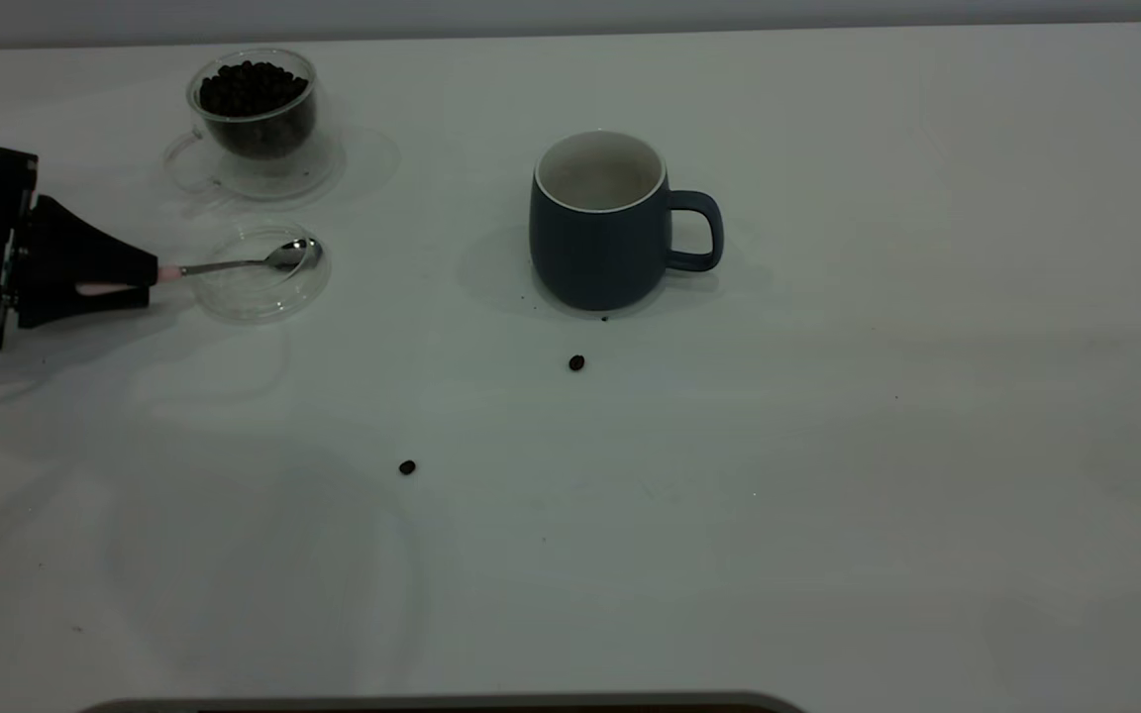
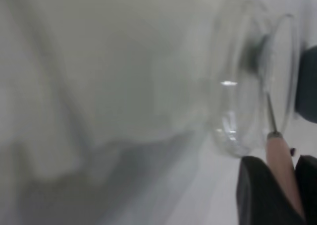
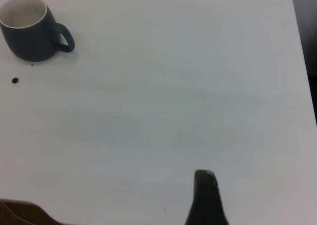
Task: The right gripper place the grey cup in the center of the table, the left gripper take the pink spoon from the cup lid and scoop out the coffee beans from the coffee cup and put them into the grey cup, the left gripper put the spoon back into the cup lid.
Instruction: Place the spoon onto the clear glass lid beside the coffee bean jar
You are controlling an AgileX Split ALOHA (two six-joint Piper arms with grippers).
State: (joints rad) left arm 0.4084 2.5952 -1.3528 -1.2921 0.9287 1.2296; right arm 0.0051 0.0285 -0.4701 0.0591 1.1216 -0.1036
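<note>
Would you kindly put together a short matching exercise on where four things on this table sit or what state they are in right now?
Things:
1. grey cup
2. pink spoon
3. coffee cup
4. two loose coffee beans

Places or states:
A. filled with dark beans, at the far left
B. lying bare on the table, in front of the mug
C. near the table's middle, handle toward the right arm's side
D. bowl resting in the cup lid, handle between the left hand fingers

Pairs: 1-C, 2-D, 3-A, 4-B
</note>
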